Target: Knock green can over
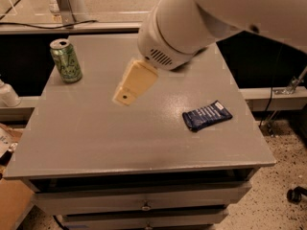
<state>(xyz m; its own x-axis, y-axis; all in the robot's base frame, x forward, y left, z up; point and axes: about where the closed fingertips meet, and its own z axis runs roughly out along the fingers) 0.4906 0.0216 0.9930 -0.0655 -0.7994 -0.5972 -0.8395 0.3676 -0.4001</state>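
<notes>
The green can [66, 61] stands upright near the far left corner of the grey table [96, 138]. It is light green with darker print and a silver top. My gripper [128, 96] is a cream-coloured piece hanging from the big white arm [192, 28], above the middle of the table. It is to the right of the can and a clear gap apart from it. It holds nothing that I can see.
A dark blue snack packet [206, 115] lies flat on the right side of the table. The white arm hides the far right part of the table. Drawers [144, 202] run along the table front. A cardboard box [9, 200] sits on the floor at the left.
</notes>
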